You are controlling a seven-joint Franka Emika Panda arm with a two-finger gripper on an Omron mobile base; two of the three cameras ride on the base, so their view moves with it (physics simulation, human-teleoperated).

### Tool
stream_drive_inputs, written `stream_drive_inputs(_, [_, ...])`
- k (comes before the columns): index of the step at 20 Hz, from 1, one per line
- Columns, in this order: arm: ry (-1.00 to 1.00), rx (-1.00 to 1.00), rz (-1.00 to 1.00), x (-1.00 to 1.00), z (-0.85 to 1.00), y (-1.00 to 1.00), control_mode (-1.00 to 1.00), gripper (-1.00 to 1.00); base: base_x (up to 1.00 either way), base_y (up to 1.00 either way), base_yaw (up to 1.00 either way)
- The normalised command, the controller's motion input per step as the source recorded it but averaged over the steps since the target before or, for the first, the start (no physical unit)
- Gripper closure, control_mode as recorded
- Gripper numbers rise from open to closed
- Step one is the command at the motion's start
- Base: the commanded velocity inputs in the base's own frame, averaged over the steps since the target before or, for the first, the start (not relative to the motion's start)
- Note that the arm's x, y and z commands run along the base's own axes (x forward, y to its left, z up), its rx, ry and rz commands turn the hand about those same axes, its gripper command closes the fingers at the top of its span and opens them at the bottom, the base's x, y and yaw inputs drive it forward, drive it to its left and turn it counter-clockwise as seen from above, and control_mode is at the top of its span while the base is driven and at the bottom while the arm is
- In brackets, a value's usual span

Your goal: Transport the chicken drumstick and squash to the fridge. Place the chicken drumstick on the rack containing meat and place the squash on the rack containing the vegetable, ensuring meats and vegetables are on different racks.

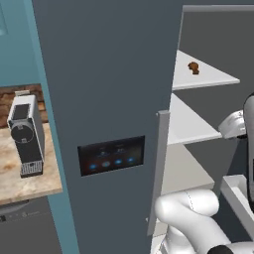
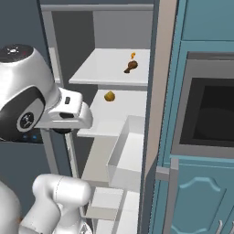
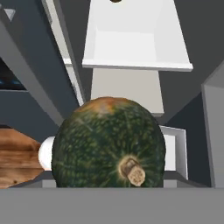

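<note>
One squash [image 3: 109, 142], dark green and flecked, with an orange patch on top and a tan stub of stem facing the hand camera. Held up close in front of the open fridge [image 1: 109, 74], nothing underneath it. Gripped by the gripper [image 2: 84, 119], jaws spread wide around it, the tips themselves hidden.

One chicken drumstick [image 2: 130, 66], small and brown, lying far in on the top shelf [image 1: 213, 79] of the fridge, well apart from the squash.

Three white shelves counted in the left base view: the top one, a second shelf [image 1: 193, 130] below it, a third lower still.

From the right base view, two more small items: one orange bit [image 2: 133, 55] just behind the drumstick on the same shelf, and one yellow-brown round thing [image 2: 109, 96] on the second shelf. Also one white bin [image 2: 130, 151] near and lower, and to the right teal cabinets [image 2: 201, 192] around one dark oven opening [image 2: 210, 116].

From the left base view, on the slate-grey door, one dark touch panel [image 1: 111, 155] with blue-lit icons. Further left, one grey coffee machine [image 1: 25, 134] standing on a beige stone-look counter [image 1: 34, 186].
</note>
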Motion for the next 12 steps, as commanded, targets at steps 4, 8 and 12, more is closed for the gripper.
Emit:
stream_drive_inputs(4, [-0.16, 0.00, 0.00, 0.41, -0.26, -0.29, -1.00, 1.00, 0.00, 0.00, 0.00])
stream_drive_inputs(8, [-0.09, 0.00, 0.03, 0.71, -0.46, -0.06, -1.00, 1.00, 0.00, 0.00, 0.00])
stream_drive_inputs(12, [-0.01, 0.00, 0.01, 0.75, -0.30, 0.00, -1.00, 1.00, 0.00, 0.00, 0.00])
